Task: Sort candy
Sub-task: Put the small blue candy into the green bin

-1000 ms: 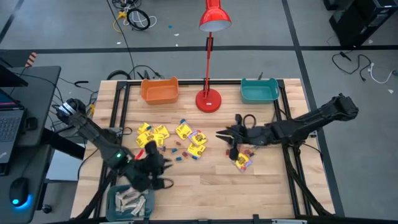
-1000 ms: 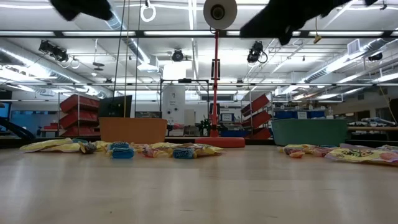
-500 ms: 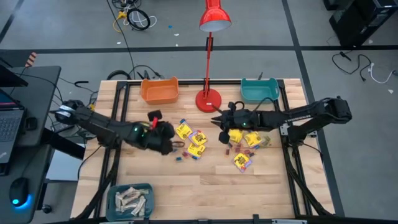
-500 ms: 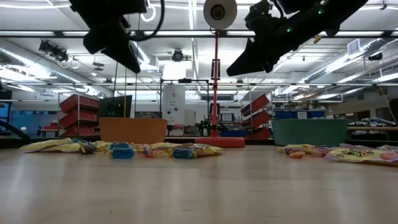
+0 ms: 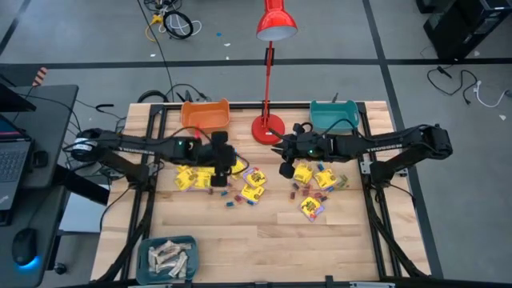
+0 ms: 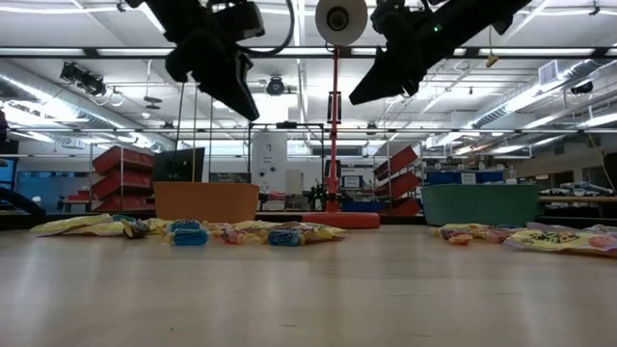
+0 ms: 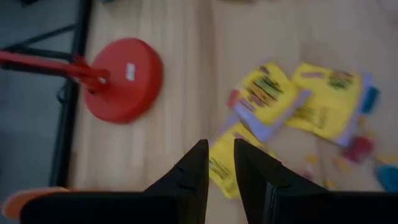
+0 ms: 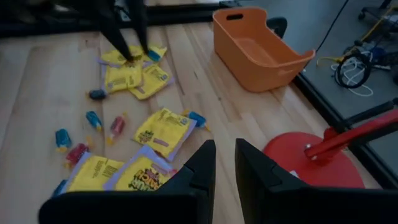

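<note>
— The left gripper (image 5: 226, 165) first: how do its fingers stand?

— Drawn nearly together, only a thin slit between them, and pinching nothing. It hangs over the left-hand scatter of the candy (image 5: 254, 181), well clear of the wooden table (image 5: 264, 240). The right gripper (image 5: 285, 166) is the same, narrow and empty, up in the air between the round red lamp base (image 5: 268, 128) and the yellow packets on its side.

— What can't you make out?

— Plenty. From table height both arms are dark shapes cut off at the top. The left arm lies across some of the yellow square packets under it, so I can't count those. From its wrist the sweets are a smear of yellow, with red and blue specks. The tiny pieces in the middle read as red, blue or brown, no more.

— And the bins?

— The orange plastic bin (image 5: 205, 117) sits at the far edge, left of the lamp; its inside shows only bare orange. The teal plastic bin (image 5: 334, 117) sits to the lamp's right; the right arm passes just in front of it, and there's nothing in it. A third, blue-grey bin (image 5: 151, 258) at the near left corner holds a heap of pale beige bars.

— Where's the rest of the candy?

— Loose on the wood: one spread of yellow packets and small pieces left of centre, a smaller cluster to the right.
</note>
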Motion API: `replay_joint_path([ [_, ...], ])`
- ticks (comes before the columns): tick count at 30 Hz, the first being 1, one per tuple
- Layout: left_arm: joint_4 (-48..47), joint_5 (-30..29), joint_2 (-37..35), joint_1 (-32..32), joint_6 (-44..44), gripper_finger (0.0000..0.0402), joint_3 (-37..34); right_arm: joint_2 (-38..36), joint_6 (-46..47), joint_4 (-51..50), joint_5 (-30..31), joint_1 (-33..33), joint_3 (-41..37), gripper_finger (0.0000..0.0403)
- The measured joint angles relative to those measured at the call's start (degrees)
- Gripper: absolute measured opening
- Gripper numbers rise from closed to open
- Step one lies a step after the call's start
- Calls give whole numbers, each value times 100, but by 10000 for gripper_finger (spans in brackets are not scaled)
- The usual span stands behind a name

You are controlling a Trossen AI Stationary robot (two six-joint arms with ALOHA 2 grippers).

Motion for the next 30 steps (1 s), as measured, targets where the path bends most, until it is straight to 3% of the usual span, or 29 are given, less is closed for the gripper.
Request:
replay_joint_path([
  [3, 192, 438, -2, 269, 210, 78, -1, -4, -1, -164, 4, 2, 101, 48],
  [6, 308, 1280, -2, 481, 374, 78, -8, -4, 48, -436, 9, 2, 206, 48],
  [10, 1288, 2199, -7, 628, 468, 78, -478, -4, 172, -916, 93, 2, 326, 48],
  [21, 3943, 2479, -4, 633, 2, 78, -1851, -7, 1023, -3088, 117, 9, 710, 48],
  [30, 5194, 2497, -308, 609, -528, 64, -2548, -7, 1553, -4794, -649, 75, 736, 48],
])
